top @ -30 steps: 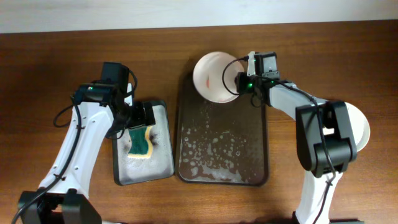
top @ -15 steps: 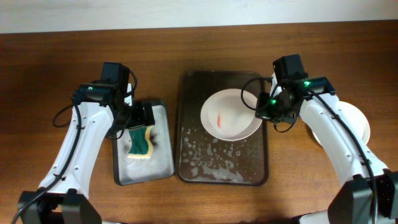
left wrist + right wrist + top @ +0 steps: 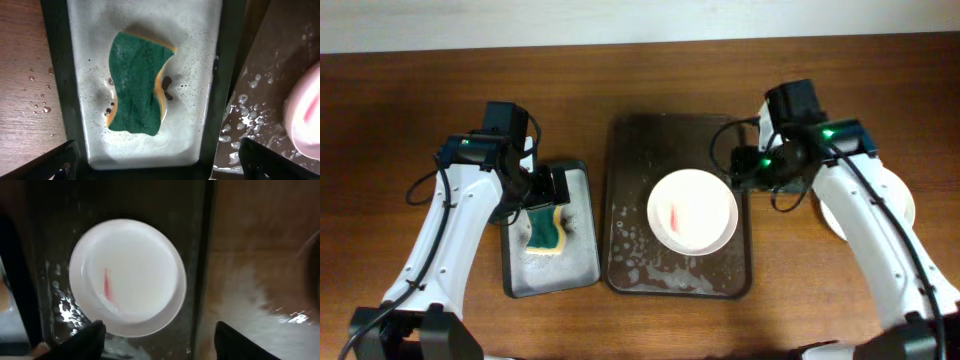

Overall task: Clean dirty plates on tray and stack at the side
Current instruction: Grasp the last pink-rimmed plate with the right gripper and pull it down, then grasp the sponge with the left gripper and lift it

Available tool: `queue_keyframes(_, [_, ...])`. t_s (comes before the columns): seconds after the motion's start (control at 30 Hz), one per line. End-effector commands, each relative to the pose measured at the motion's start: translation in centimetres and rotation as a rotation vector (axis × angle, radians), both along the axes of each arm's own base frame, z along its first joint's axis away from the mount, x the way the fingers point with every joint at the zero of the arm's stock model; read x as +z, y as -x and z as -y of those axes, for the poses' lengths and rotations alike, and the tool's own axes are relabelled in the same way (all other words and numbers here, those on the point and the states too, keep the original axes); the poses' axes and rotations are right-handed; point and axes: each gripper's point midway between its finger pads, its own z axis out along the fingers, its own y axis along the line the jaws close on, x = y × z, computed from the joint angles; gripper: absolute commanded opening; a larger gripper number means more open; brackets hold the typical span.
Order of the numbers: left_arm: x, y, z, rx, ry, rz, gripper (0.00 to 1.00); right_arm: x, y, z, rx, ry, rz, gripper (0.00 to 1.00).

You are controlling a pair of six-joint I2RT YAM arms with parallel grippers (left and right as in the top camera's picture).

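Observation:
One white plate (image 3: 692,210) with a red smear lies flat on the dark brown tray (image 3: 630,150), right of its middle. It also shows in the right wrist view (image 3: 130,275) on the wet tray (image 3: 192,325). My right gripper (image 3: 748,168) is open and empty just beyond the plate's right rim, its fingers (image 3: 159,330) wide apart. More white plates (image 3: 900,205) sit on the table at the right, partly hidden by my right arm. My left gripper (image 3: 545,190) is open and empty above the green sponge (image 3: 137,85), its fingers (image 3: 160,150) spread wide.
The grey-bottomed sponge tray (image 3: 580,260) stands left of the big tray, holding the sponge (image 3: 546,228) in soapy water; its rim also shows in the left wrist view (image 3: 60,75). Foam and drops cover the big tray's near half. Water drops lie on the wood.
My right gripper brought the plate from the tray's far end to its middle right, laid it flat and let go. The left arm has not moved.

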Motion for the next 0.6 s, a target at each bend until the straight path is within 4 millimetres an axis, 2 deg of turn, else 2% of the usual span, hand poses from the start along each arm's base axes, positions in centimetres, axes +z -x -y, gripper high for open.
queue_keyframes(0.0, [0.3, 0.1, 0.2, -0.015, 0.012, 0.009, 1.0, -2.5, 0.6, 0.7, 0.11, 0.091, -0.048, 0.63])
queue_keyframes(0.07, [-0.2, 0.2, -0.9, -0.006, -0.047, 0.007, 0.98, -4.9, 1.5, 0.1, 0.124, 0.057, -0.126, 0.63])
queue_keyframes(0.17, [-2.4, -0.2, -1.3, -0.001, -0.074, 0.026, 0.86, -5.3, 1.7, 0.1, 0.124, 0.058, -0.139, 0.63])
queue_keyframes(0.23, [-5.2, 0.4, -1.5, 0.007, -0.076, 0.024, 0.65, -5.3, 1.7, 0.1, 0.124, 0.059, -0.141, 0.63])
queue_keyframes(0.3, [-8.7, 1.7, -2.0, 0.044, -0.094, 0.015, 0.61, -5.3, 1.7, 0.1, 0.124, 0.059, -0.141, 0.63])
queue_keyframes(0.37, [-11.0, 3.6, -2.0, 0.078, -0.086, -0.024, 0.52, -5.3, 1.7, 0.1, 0.124, 0.059, -0.142, 0.64])
queue_keyframes(0.43, [-13.1, 4.6, -1.9, 0.077, -0.073, -0.016, 0.51, -5.3, 1.6, 0.1, 0.124, 0.058, -0.138, 0.64])
queue_keyframes(0.5, [-14.3, 5.0, -1.9, 0.077, -0.068, 0.001, 0.29, -5.3, 1.7, 0.1, 0.124, 0.058, -0.138, 0.64])
queue_keyframes(0.57, [-14.9, 5.2, -1.7, 0.076, -0.05, 0.013, 0.0, -5.3, 1.7, 0.1, 0.124, 0.058, -0.138, 0.64])
